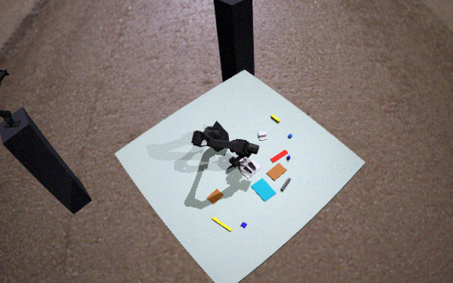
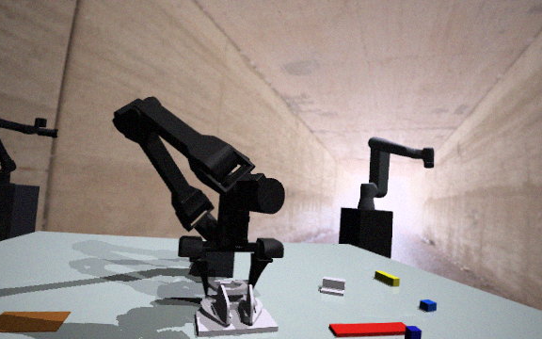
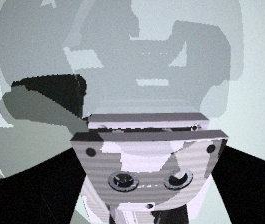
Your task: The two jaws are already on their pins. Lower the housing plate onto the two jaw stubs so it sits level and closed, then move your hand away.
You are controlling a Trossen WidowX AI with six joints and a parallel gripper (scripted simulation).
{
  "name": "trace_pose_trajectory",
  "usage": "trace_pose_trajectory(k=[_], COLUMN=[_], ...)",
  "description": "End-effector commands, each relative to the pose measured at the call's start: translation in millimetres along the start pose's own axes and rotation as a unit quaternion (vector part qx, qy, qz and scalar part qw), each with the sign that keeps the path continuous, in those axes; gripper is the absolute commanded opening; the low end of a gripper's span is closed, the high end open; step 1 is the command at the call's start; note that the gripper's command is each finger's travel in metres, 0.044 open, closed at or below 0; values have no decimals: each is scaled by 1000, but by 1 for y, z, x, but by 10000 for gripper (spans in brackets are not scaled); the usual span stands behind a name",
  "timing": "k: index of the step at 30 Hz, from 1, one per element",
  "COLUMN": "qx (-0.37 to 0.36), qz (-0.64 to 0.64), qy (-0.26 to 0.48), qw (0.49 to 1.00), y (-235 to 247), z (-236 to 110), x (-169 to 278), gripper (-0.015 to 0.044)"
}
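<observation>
The white base (image 1: 256, 167) (image 2: 238, 330) lies flat on the table, with its square rim also showing in the wrist view (image 3: 148, 119). Two upright jaws (image 2: 224, 306) stand on it side by side. My gripper (image 1: 241, 161) (image 2: 229, 288) (image 3: 148, 149) points down and is shut on the pale housing plate (image 2: 234, 285) (image 3: 103, 165), one finger at each end. In the exterior view the plate is near the height of the jaw tops, partly hidden behind them. In the wrist view it covers most of the base and shows two ringed holes. Contact with the stubs is hidden.
A white bracket (image 1: 262, 136) (image 2: 333, 285), a red bar (image 1: 279, 156) (image 2: 367, 329), an orange sheet (image 1: 277, 171) and a cyan sheet (image 1: 263, 189) lie near the base. Another orange sheet (image 1: 215, 196) (image 2: 26, 322) and a yellow bar (image 1: 222, 224) lie farther off.
</observation>
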State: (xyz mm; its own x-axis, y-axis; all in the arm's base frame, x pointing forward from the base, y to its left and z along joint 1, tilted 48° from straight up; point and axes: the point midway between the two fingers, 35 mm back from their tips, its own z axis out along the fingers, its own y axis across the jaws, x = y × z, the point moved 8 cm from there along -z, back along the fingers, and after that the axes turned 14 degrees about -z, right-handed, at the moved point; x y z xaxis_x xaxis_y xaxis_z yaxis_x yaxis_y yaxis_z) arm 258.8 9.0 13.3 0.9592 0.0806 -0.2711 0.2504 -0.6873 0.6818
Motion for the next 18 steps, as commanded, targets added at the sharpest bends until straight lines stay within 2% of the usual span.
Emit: trace_pose_trajectory(k=[1, 18], qx=[-2, -2], qz=[-1, -1], qy=[0, 0], qw=[1000, 1000], y=[0, 0], z=[2, 5], x=[0, 0], gripper=[351, 351])
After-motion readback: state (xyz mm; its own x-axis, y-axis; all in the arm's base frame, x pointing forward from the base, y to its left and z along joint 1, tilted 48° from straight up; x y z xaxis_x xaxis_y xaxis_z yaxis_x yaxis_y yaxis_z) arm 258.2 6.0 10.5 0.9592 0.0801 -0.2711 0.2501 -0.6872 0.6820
